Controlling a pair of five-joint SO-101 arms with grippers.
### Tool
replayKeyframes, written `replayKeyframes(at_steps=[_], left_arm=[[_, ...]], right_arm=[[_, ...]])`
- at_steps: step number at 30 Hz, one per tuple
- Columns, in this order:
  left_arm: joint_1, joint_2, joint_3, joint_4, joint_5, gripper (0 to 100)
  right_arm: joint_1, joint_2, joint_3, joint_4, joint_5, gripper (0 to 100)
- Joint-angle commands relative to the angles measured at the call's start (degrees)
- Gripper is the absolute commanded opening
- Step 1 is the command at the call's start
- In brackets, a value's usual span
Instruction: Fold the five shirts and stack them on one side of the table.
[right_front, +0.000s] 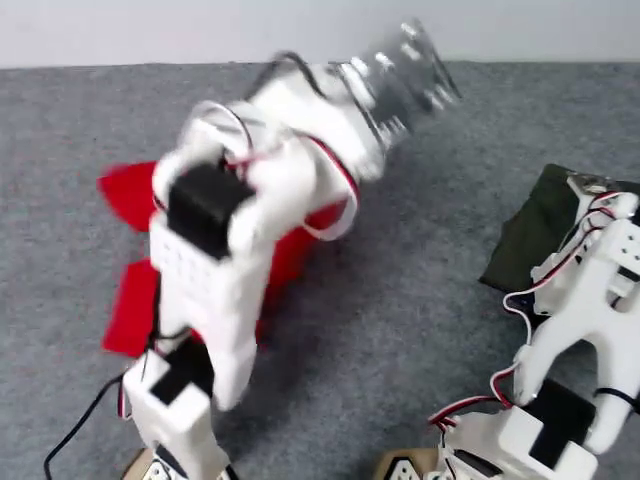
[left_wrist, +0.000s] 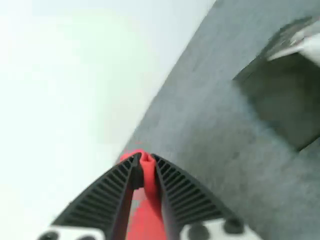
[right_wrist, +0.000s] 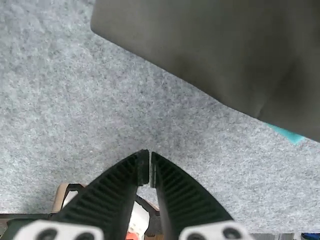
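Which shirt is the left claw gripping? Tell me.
The red shirt: the left claw pinches its fabric. The dark shirt lies free, well apart.

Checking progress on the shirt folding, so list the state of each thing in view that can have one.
red shirt, spread on the grey mat, not neatly folded, some fabric pinched in the left claw.
left claw, shut on the red shirt.
dark green shirt, folded, lying flat.
teal fabric, under the dark green shirt, an edge peeking out.
right claw, shut, empty, above the grey mat.
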Motion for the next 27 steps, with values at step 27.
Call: replayKeyframes(at_steps=[27], left_arm=[[-49.93, -44.57, 82.59, -7.30, -6.33, 1]], right_arm=[[-43.91, 6.37, -0.79, -9.19, -2.20, 0.9]])
